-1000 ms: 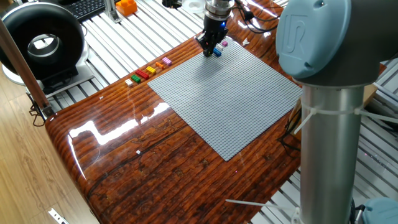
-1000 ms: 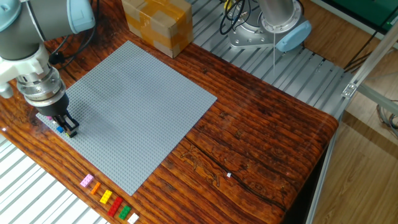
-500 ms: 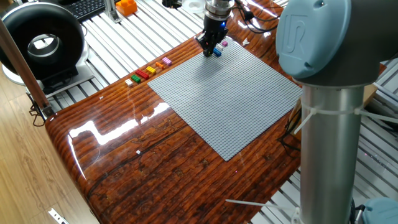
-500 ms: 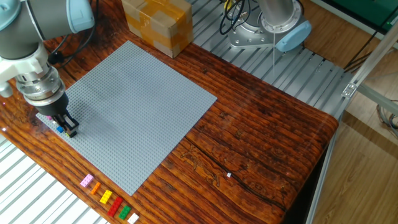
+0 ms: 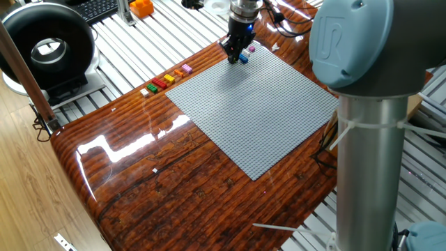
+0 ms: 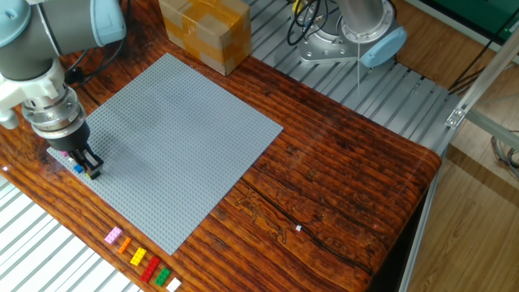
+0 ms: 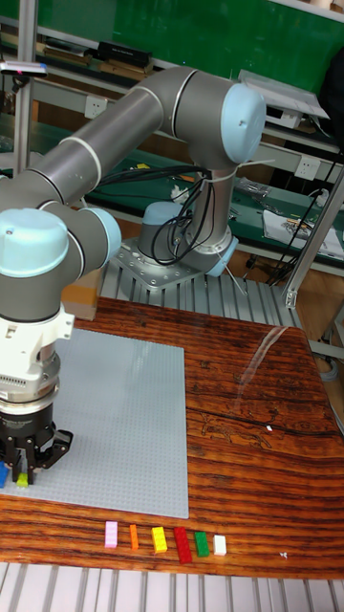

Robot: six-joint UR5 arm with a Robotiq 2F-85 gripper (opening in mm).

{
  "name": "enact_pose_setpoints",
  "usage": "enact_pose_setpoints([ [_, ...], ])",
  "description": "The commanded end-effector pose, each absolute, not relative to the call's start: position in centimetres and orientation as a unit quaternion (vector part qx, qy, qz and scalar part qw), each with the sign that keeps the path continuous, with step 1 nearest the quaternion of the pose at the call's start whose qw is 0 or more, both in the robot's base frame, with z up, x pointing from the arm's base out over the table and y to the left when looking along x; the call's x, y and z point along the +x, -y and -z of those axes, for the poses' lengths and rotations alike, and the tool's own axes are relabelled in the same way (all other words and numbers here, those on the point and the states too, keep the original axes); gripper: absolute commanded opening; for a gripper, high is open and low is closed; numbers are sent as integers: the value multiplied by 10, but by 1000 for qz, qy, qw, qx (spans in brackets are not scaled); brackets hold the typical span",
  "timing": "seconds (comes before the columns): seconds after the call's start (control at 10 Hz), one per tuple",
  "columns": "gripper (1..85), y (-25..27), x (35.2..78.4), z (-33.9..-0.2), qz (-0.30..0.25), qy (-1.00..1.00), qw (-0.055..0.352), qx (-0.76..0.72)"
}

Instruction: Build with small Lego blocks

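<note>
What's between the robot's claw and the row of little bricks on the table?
Only bare grey baseplate and wood separate the gripper from the row of bricks, in the tall view.

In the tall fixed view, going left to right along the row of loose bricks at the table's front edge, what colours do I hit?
Pink brick → orange brick → yellow brick → red brick → green brick → white brick.

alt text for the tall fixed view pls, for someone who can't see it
A grey robot arm reaches its gripper down to the near left corner of a grey studded baseplate on a wooden table, beside a blue brick and a green brick. Six small Lego blocks lie in a row along the table's front edge.
</note>
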State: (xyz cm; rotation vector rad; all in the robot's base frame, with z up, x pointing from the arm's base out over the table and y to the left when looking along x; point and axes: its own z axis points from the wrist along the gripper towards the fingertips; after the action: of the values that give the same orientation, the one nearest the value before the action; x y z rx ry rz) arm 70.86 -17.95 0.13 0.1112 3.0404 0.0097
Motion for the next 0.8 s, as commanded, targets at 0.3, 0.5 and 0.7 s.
enact_pose_setpoints([
  [0.3,257,191,704,-5,9,-999,39,17],
  [0.5,297,185,709,0,6,-999,48,15],
  [0.7,410,188,708,0,3,-999,47,-5],
])
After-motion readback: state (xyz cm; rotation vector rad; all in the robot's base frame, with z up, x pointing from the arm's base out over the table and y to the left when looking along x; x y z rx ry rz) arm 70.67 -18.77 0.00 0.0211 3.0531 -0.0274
